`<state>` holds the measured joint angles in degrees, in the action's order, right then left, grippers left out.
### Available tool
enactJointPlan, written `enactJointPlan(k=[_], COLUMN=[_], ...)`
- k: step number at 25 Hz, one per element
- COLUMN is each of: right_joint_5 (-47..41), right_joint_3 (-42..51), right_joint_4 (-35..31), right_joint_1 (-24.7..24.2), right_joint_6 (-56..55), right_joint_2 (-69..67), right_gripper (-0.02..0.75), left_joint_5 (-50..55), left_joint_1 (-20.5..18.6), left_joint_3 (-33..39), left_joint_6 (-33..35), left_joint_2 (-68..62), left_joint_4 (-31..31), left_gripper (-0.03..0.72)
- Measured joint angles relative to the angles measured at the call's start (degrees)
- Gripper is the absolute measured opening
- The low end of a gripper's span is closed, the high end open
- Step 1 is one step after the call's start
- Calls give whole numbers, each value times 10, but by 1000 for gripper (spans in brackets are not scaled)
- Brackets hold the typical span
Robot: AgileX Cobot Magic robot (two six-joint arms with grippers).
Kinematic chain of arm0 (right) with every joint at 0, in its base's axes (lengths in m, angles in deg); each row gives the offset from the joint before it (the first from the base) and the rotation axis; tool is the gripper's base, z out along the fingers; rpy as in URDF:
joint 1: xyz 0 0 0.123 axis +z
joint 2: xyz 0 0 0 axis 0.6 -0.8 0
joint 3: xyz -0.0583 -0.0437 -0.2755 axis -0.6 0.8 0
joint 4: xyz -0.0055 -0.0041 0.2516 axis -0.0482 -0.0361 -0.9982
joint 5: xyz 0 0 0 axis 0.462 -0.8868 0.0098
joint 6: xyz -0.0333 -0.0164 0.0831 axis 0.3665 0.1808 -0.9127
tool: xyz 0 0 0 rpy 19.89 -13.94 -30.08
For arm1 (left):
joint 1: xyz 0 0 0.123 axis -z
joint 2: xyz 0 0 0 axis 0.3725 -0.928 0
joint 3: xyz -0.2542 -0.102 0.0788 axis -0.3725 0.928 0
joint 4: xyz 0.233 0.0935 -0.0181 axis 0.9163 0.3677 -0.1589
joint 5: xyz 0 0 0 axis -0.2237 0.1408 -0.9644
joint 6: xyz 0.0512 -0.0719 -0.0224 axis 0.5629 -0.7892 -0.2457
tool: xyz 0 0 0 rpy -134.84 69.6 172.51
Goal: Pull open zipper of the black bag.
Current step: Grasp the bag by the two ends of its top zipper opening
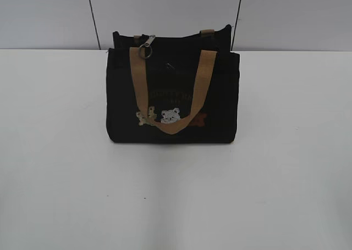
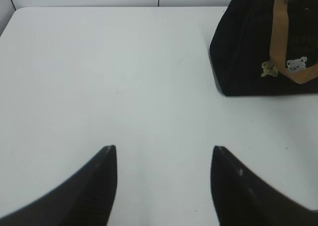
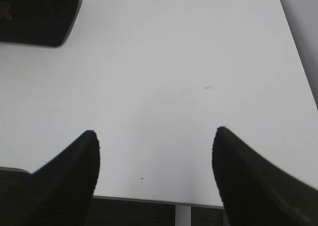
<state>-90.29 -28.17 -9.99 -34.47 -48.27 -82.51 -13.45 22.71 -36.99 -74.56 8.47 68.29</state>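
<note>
The black bag [image 1: 173,96] stands upright at the back middle of the white table, its tan handle hanging down the front over small bear pictures. Along its top edge runs the zipper, whose silver pull with a round ring [image 1: 146,46] lies at the left end. Neither arm shows in the exterior view. In the left wrist view the bag [image 2: 258,52] sits far off at the upper right, and my left gripper [image 2: 164,149] is open over bare table. My right gripper [image 3: 156,131] is open above the table's near edge, with a corner of the bag [image 3: 37,15] at upper left.
The white table [image 1: 60,167] spreads wide on both sides and in front of the bag. A pale panelled wall [image 1: 44,14] rises right behind it. In the right wrist view the table's front edge [image 3: 149,200] lies just under the fingers.
</note>
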Motion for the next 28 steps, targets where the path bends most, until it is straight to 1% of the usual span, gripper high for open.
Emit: enactJointPlan(k=[11, 15, 18, 21, 24, 28], right_joint_5=[0, 0, 0, 0, 0, 0], right_joint_3=[0, 0, 0, 0, 0, 0], right_joint_4=[0, 0, 0, 0, 0, 0], right_joint_1=[0, 0, 0, 0, 0, 0], right_joint_6=[0, 0, 0, 0, 0, 0], right_joint_2=[0, 0, 0, 0, 0, 0], right_gripper=[536, 536, 536, 536, 536, 536], left_joint_5=[0, 0, -6, -19, -31, -86], left_joint_1=[0, 0, 0, 0, 0, 0], left_joint_3=[0, 0, -4, -33, -69, -86], left_joint_6=[0, 0, 0, 2, 46, 152], left_joint_2=[0, 0, -20, -87, -169, -262], left_joint_4=[0, -2, -23, -65, -107, -189], left_gripper=[447, 433, 416, 403, 399, 398])
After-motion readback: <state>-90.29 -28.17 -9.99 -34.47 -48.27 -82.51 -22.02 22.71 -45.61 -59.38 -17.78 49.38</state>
